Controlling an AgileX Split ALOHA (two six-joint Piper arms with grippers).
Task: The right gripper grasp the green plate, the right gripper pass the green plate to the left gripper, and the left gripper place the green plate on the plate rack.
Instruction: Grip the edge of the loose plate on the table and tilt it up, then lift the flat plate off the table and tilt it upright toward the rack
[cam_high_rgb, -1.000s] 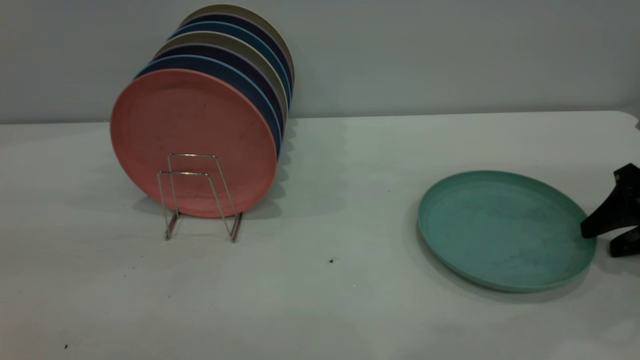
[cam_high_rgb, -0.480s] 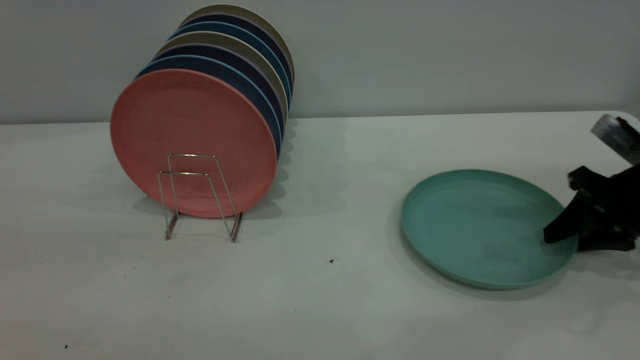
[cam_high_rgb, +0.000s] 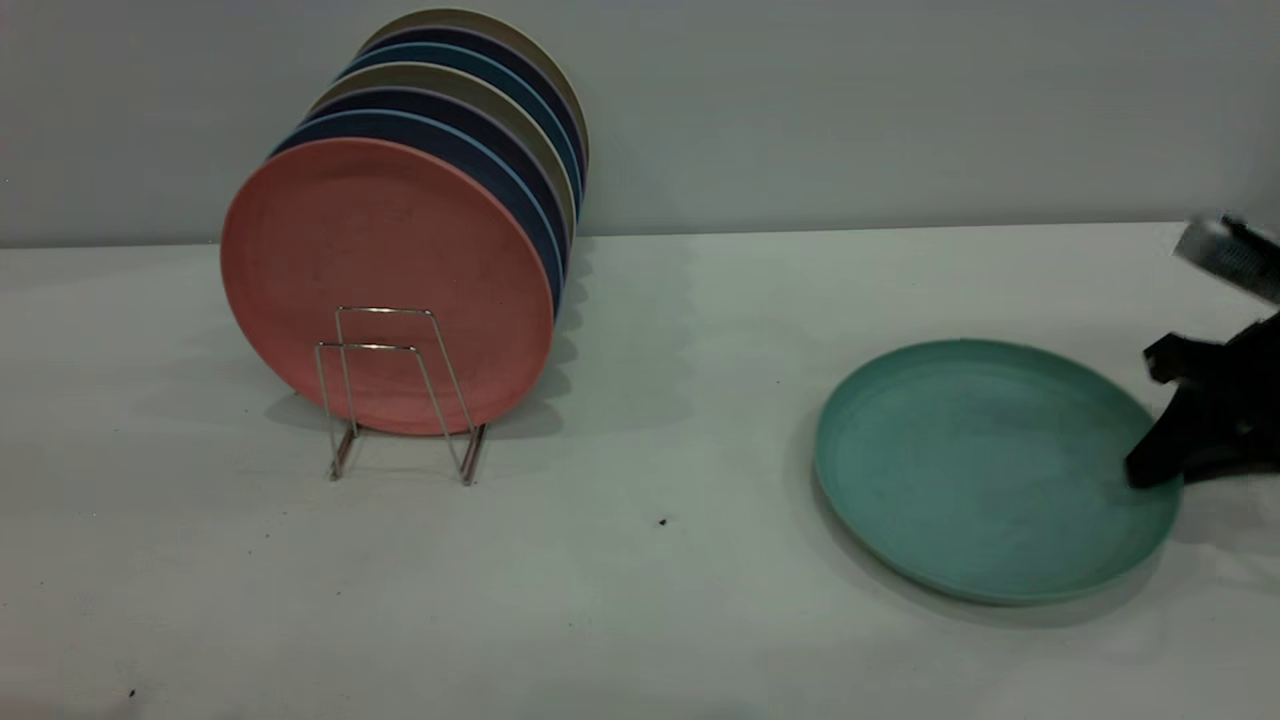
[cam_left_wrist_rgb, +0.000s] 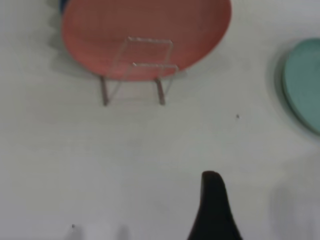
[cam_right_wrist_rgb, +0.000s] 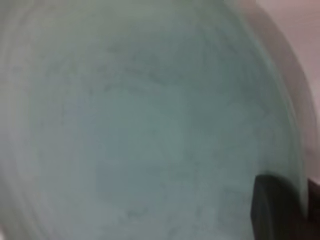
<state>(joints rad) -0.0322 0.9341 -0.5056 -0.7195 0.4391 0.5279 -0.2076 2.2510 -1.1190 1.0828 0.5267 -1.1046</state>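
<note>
- Plates are filling the plate rack (cam_high_rgb: 398, 392) in the exterior view: a salmon-pink plate (cam_high_rgb: 385, 285) is standing upright at the front, with blue and beige plates (cam_high_rgb: 470, 130) lining up behind it, and the front wire loops are standing free.
- Well apart, toward the right of the worktop (cam_high_rgb: 640, 600), the green plate (cam_high_rgb: 985, 465) is sitting with its near edge down and its right rim slightly raised.
- At that rim the right claw (cam_high_rgb: 1150, 470) is closing on the green plate, one black finger lying over the inner face and the other going under the edge.
- From the left wrist, the left claw (cam_left_wrist_rgb: 214, 210) is hovering over bare worktop, facing the rack and the pink plate; only one dark finger is showing, so I cannot tell how far it is open. The green plate's edge (cam_left_wrist_rgb: 302, 90) is showing off to one side.
- From the right wrist, the green plate (cam_right_wrist_rgb: 145, 125) is filling nearly everything, with one black finger (cam_right_wrist_rgb: 275, 207) pressing on its surface near the rim.
</note>
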